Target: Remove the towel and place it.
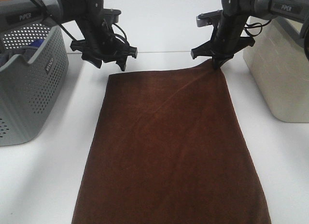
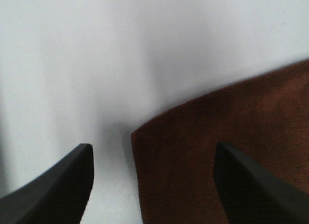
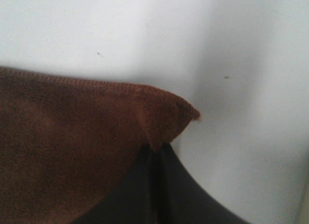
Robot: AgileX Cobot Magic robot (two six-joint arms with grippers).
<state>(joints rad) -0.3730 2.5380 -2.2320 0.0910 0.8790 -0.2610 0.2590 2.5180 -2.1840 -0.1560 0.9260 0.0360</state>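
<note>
Towel (image 1: 169, 147) is judged limp, best taken at corners; one is pinched by the right gripper (image 1: 216, 65), the left gripper (image 1: 111, 64) is spread open.

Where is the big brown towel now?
In the high view, the dark brown plush towel lies flat on the white table, between the grey perforated basket at left and the cream bin at right; the right gripper pinches its far right corner.
</note>
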